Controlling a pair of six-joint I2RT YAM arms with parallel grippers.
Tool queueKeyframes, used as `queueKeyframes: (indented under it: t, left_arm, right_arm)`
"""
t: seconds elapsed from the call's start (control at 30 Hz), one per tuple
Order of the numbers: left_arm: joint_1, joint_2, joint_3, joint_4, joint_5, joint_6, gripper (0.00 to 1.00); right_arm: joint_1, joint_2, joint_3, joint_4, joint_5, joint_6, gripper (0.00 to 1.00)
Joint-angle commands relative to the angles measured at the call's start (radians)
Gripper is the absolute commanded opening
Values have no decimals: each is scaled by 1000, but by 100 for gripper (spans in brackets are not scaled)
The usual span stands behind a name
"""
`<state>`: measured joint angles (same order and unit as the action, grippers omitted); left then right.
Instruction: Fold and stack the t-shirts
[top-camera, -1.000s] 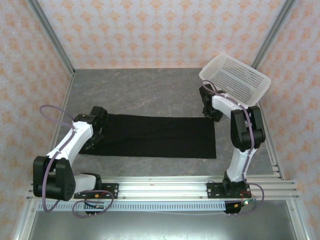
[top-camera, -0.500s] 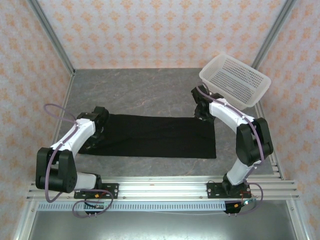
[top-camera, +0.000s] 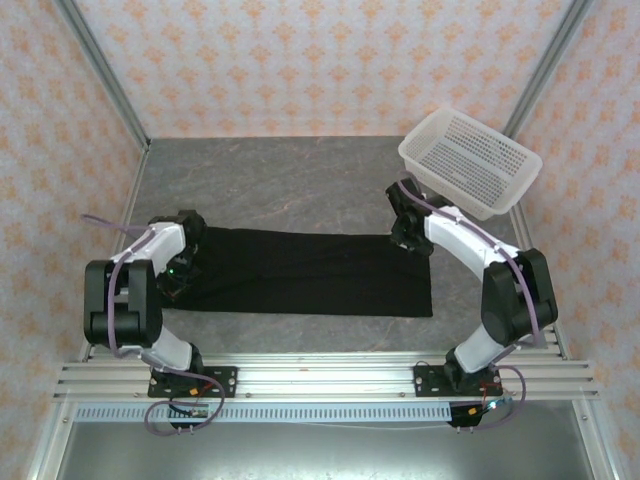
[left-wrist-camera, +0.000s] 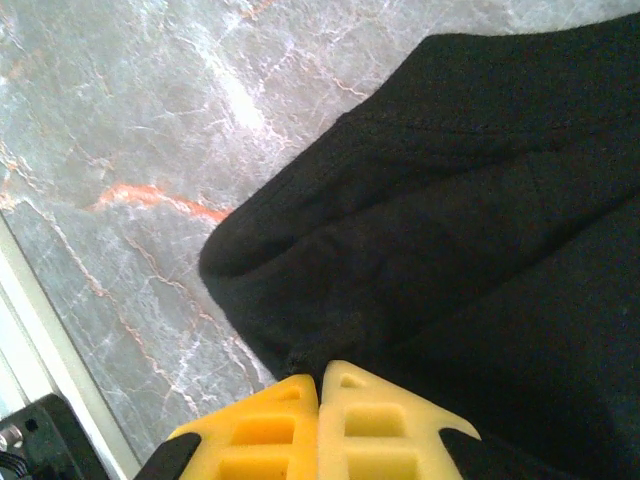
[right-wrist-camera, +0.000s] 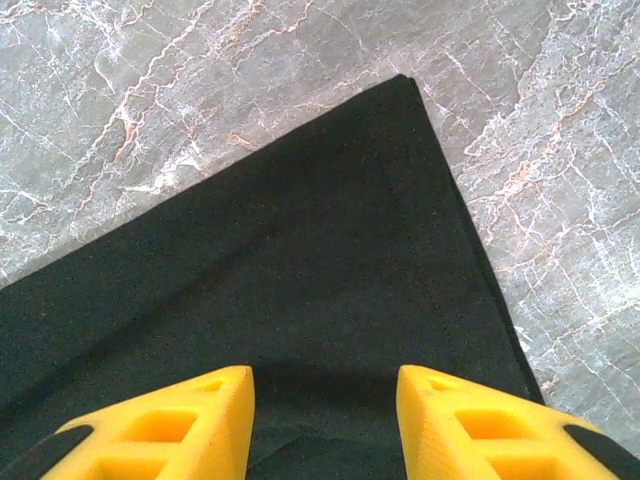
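The black t-shirt (top-camera: 300, 272) lay flat on the grey desk (top-camera: 300, 180) as one long folded band. One short end was near the white basket (top-camera: 470, 160) and the other stretched well away from it. No rose print showed, only plain black cloth.

The left hand (left-wrist-camera: 319, 372) was at the end farthest from the basket, its yellow fingers pressed together with no gap, their tips against a rounded fold at the shirt's edge. Whether any cloth was caught between them could not be told.

The right hand (right-wrist-camera: 322, 372) hung over the shirt corner nearest the basket, its fingers partly apart and holding nothing.

The cloth looked light, thin and limp, so it would likely sag and drape from wherever it was lifted, and slide easily on the smooth stone-patterned top. A pinch near the two corners of one short end, through all the layers at once, seemed the soundest hold. A grip on only the top layer would probably peel the fold open.
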<state>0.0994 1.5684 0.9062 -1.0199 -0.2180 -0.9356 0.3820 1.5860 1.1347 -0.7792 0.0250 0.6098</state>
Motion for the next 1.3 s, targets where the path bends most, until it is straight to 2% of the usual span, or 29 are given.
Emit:
queueKeyframes:
  t: [0.0,0.07,0.13,0.17,0.2,0.3,0.37,0.5,0.63,0.8,0.93,1.03,1.17,1.27]
  left_arm:
    - [11,48,43,-14,-35,-75,0]
    - [12,70,59,-29,-59,-100,6]
    - [22,83,76,-40,-87,-112,18]
    - [33,85,79,-40,-98,-112,35]
    - [44,87,84,-39,-104,-109,44]
    - [75,70,107,-60,-128,-91,60]
    - [79,41,122,-79,-145,-84,64]
    - [65,-70,147,-99,-125,-67,65]
    - [60,-125,135,25,11,10,65]
    - [114,11,235,193,223,137,62]
    - [177,174,351,226,311,168,59]
    - [183,235,404,268,341,188,58]
    - [182,332,470,220,352,198,52]
    - [177,304,465,149,277,157,42]
  right_arm:
    - [5,-27,-25,-18,1,18,43]
    - [5,-31,-34,-17,-2,19,43]
    - [5,-37,-41,-22,-2,19,43]
    - [5,-43,-42,-26,0,17,43]
    - [5,-48,-44,-30,1,16,43]
    - [5,-70,-47,-44,8,12,43]
    - [5,-82,-48,-53,15,8,44]
    - [5,-95,-50,-48,18,-24,45]
    - [5,-72,-64,10,-59,-56,44]
    - [4,-34,-64,72,-132,-73,44]
    - [3,4,-38,81,-154,-84,45]
    - [4,37,-26,80,-165,-89,45]
    - [-1,59,-30,88,-162,-78,45]
    - [-8,77,-17,77,-146,-76,45]
